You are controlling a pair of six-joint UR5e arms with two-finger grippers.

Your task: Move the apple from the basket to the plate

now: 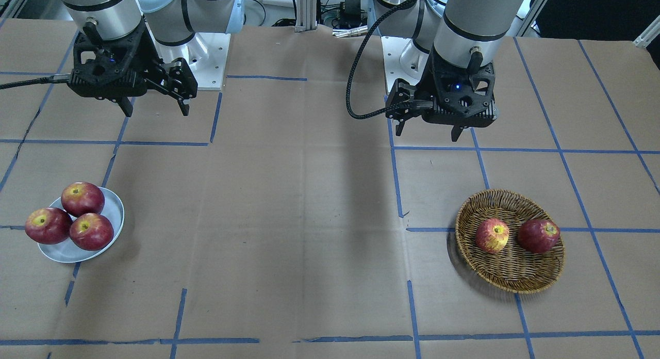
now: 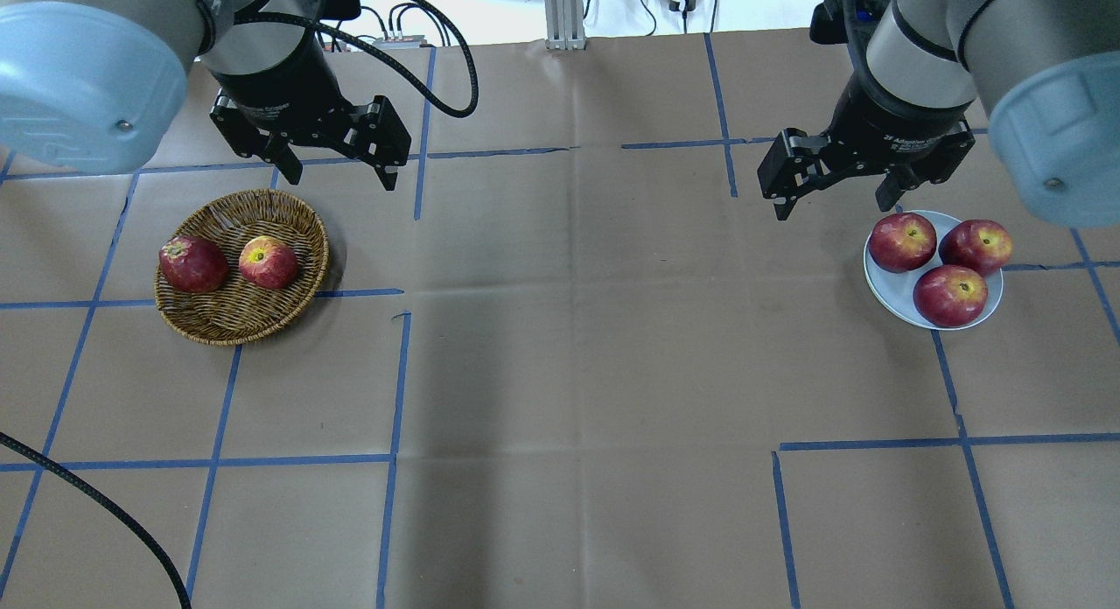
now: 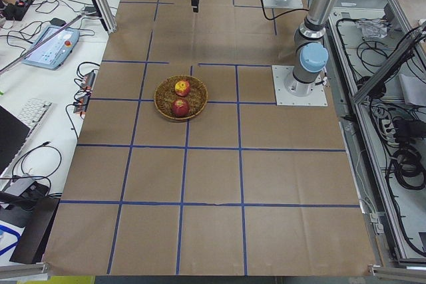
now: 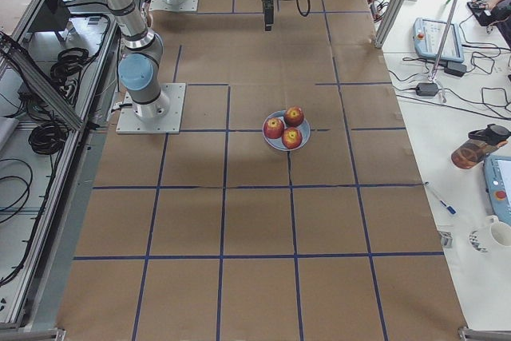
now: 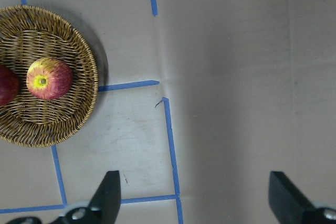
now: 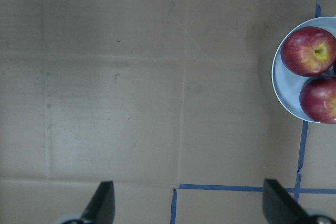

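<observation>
Apple [image 2: 269, 262] lies in the basket [image 2: 229, 316] beside a darker apple [image 2: 192, 264]. Left tool [image 2: 337, 178] hangs open near the basket; right tool [image 2: 833, 202] is open too. Plate [image 2: 885, 290], far from the basket, looks full, so the apple might roll off.

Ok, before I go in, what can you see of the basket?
The basket is round, shallow, woven brown-tan wicker. It sits flat on the paper-covered table, on the robot's left side, over a blue tape line. Two apples rest inside, side by side: the yellow-streaked apple and a dark red apple.
</observation>
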